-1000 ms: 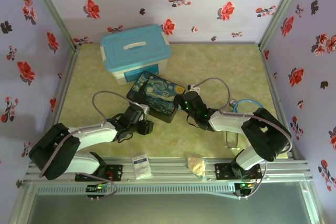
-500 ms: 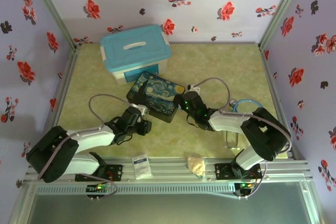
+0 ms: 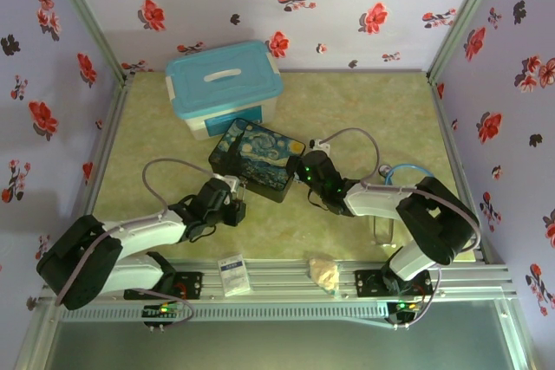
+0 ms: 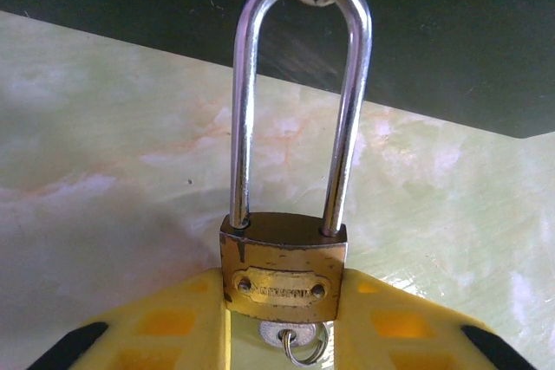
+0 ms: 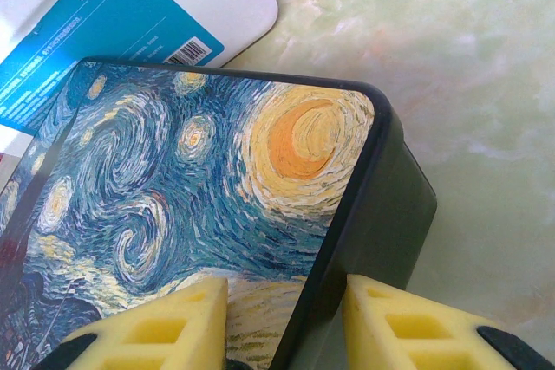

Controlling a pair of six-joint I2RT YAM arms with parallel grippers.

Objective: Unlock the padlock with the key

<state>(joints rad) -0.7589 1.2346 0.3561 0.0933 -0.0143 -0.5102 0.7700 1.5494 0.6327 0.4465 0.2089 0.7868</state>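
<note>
In the left wrist view the brass padlock hangs by its long silver shackle from the clasp on the dark box's side. The key sits in the keyhole under the body, and a small ring dangles from it. My left gripper is shut on the padlock body, one yellow finger pressed to each side. My right gripper is shut on a corner of the painted box, one finger on the lid and one outside the wall. From above, both grippers meet at the box.
A white bin with a teal lid stands just behind the box. A small white packet and a crumpled yellowish lump lie on the front rail. Flowered walls close in the left, right and back sides.
My left arm has shifted a little at the box's front edge and its jaws have narrowed onto the padlock. The right arm and the box have stayed put.
</note>
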